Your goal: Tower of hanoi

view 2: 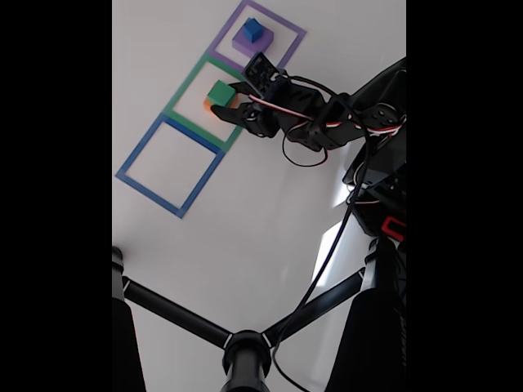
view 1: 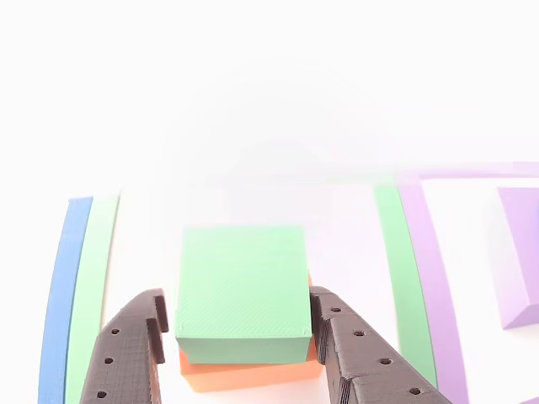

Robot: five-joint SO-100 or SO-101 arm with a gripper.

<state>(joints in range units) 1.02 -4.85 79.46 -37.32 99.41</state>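
Gripper [view 1: 240, 353]: my two dark fingers sit one on each side of the green block [view 1: 242, 290]; they are spread a bit wider than it; I can't tell if the pads touch it yet, so I call the pincer released, not squeezing.
Green block: it sits on top of the orange block [view 1: 249, 373], inside the green tape square [view 2: 202, 100] in the middle of the row on the white table [view 2: 270, 237].
Step, I think: grab the green block alone and lift it off.
How to do it well: keep the fingers level with the green block, above the orange one; close slowly; lift straight up so the orange block stays put.
Close view: shows the gap at the left finger and the thin orange edge peeking out below.
Fixed view: shows all three squares in a line; the blue tape square [view 2: 170, 166] has nothing in it; the purple tape square [view 2: 257, 35] holds a blue block [view 2: 252, 30] on a purple block [view 2: 243, 43].
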